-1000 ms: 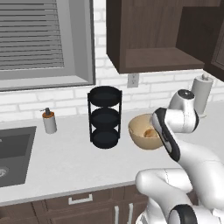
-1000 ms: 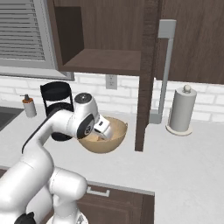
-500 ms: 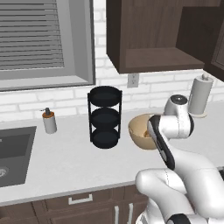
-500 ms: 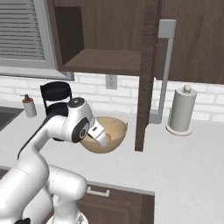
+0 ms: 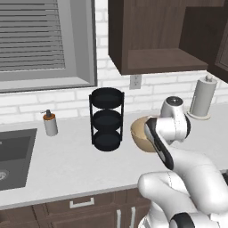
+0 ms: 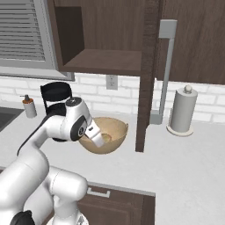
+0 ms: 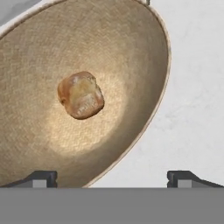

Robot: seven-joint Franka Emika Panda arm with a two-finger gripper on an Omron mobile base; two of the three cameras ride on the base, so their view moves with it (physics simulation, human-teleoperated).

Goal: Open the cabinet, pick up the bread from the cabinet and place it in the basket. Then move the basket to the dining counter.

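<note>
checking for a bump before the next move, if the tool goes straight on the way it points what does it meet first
Probably the basket: the open tool looks down over its near rim, one fingertip over the woven inside, the other over the grey counter. The bread lies off that line, toward the middle.

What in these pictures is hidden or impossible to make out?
- Basket, left base view: the arm covers most of it, so the bread inside is hidden.
- Basket handle, hand view: cut off by the top edge.
- Bread, right base view: the hand blocks the basket's inside.
- Soap dispenser, right base view: too small to read any label.
- Sink, left base view: cut off by the left edge.
</note>
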